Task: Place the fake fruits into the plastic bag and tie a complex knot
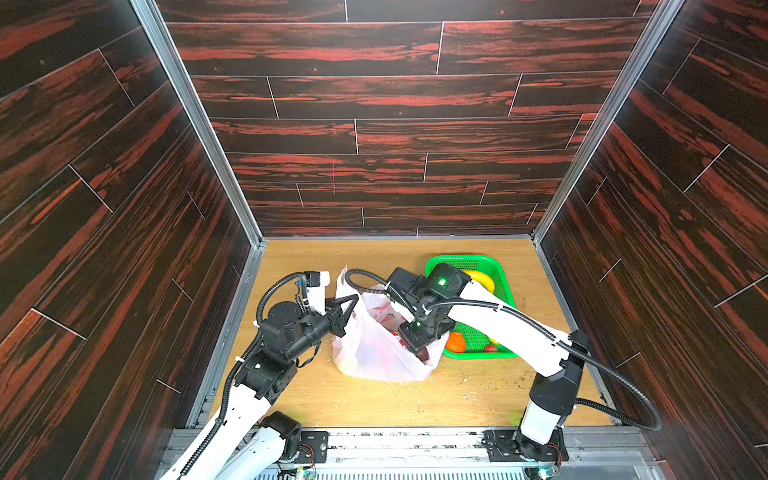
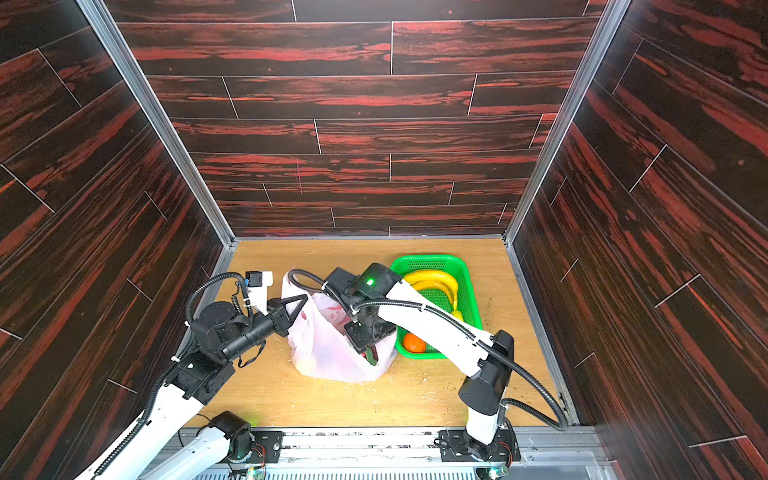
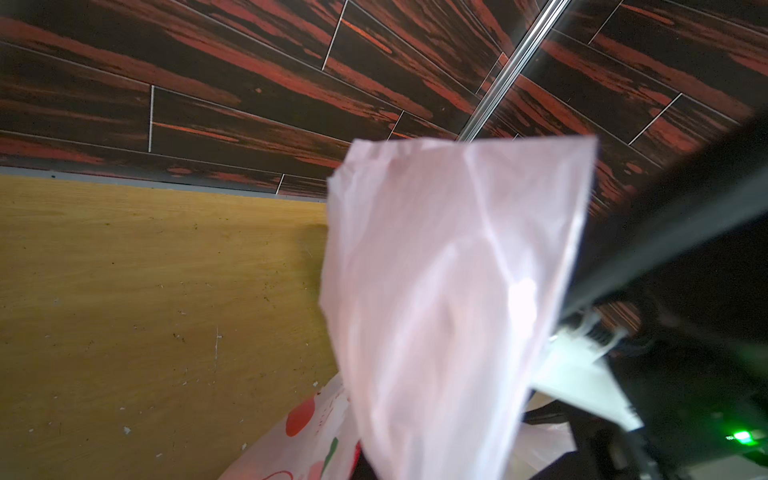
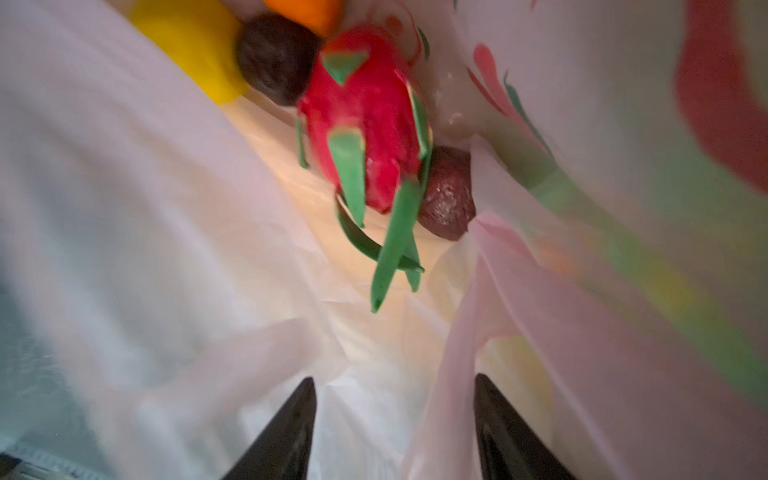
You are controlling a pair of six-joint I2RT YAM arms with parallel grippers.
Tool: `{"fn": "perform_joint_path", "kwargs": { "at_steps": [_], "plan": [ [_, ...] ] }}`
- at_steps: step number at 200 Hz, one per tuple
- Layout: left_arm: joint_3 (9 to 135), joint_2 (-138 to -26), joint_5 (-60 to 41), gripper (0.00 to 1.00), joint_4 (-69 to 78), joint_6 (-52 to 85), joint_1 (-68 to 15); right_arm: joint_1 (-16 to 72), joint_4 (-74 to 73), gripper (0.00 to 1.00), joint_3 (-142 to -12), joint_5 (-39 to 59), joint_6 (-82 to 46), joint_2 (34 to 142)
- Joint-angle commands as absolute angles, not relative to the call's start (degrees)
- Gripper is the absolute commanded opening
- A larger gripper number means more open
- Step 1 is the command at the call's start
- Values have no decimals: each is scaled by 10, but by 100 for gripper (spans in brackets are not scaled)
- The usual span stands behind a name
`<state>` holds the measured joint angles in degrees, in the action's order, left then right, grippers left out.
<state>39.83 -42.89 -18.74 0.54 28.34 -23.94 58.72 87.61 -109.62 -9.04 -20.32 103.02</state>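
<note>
Plastic bag, location? (first inspector)
Mid-table on the wooden table, mouth upward, just beside the green basket. Confirmed in both top views. (second inspector)
Left gripper? (first inspector)
Clamped tight on one handle strip at the bag's left rim, holding it raised. (second inspector)
Right gripper? (first inspector)
Down inside the bag's mouth, jaws apart, nothing between them. (second inspector)
Contents? (first inspector)
Dragon fruit lies on the bag's floor, clear of the fingers. Two dark purple balls sit close against it, one at each end. A yellow fruit lies beside the farther ball. (second inspector)
In the basket? (first inspector)
Banana bunch at the far end and an orange at the near corner. Something small and red sits near the orange; I cannot tell what it is. (second inspector)
</note>
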Motion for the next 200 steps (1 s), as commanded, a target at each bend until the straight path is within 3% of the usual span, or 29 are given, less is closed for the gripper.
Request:
{"fn": "perform_joint_path", "kwargs": {
  "at_steps": [1,24,59,93,141,200],
  "plan": [
    [395,-425,-182,0,16,290,-236,588,901,60,-1087,-117,-200,1046],
    [397,-424,-182,0,16,293,-237,588,901,47,-1084,-127,-185,1051],
    [393,-430,-176,0,27,298,-236,584,896,0,-1100,-144,-165,1037],
    [394,-433,-180,0,34,302,-236,562,827,0,-1110,-88,-134,985],
    [408,-423,-192,0,42,310,-237,479,621,0,-1041,145,-106,883],
    [447,-430,-200,0,42,312,-236,423,321,0,-921,357,-157,800]
  ]
}}
